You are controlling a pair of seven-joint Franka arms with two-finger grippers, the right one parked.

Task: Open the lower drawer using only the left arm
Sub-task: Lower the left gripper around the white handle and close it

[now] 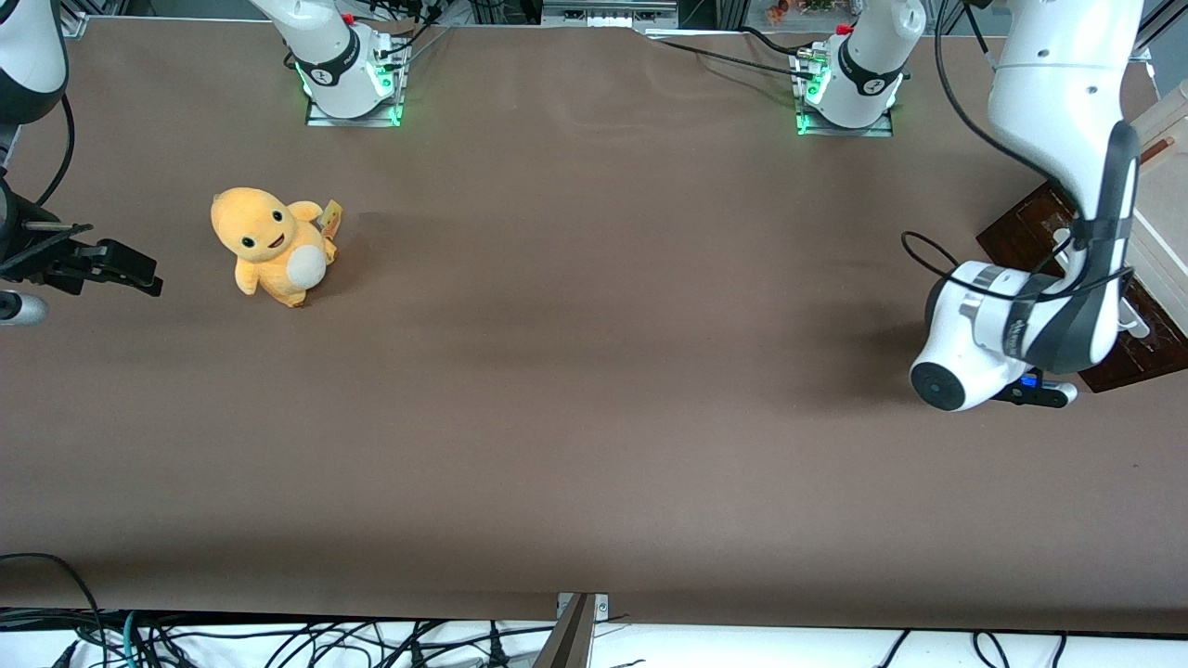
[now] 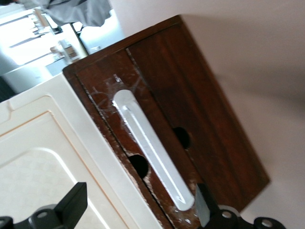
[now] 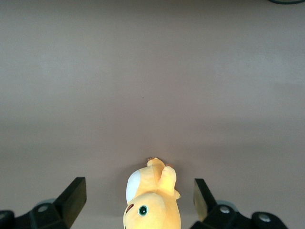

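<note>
Approach step: the left arm (image 1: 1067, 186) holds its tool (image 2: 138, 210) wide before the drawer (image 2: 190, 124), seemingly shut, at the working arm's bench end. Next, straddle the handle (image 2: 152, 150), close, pull.

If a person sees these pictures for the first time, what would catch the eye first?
Probably the orange plush toy, alone on the brown table toward the parked arm's end. Next, the left arm bending down at the dark brown cabinet, its gripper open before the lower drawer's long white handle.
</note>
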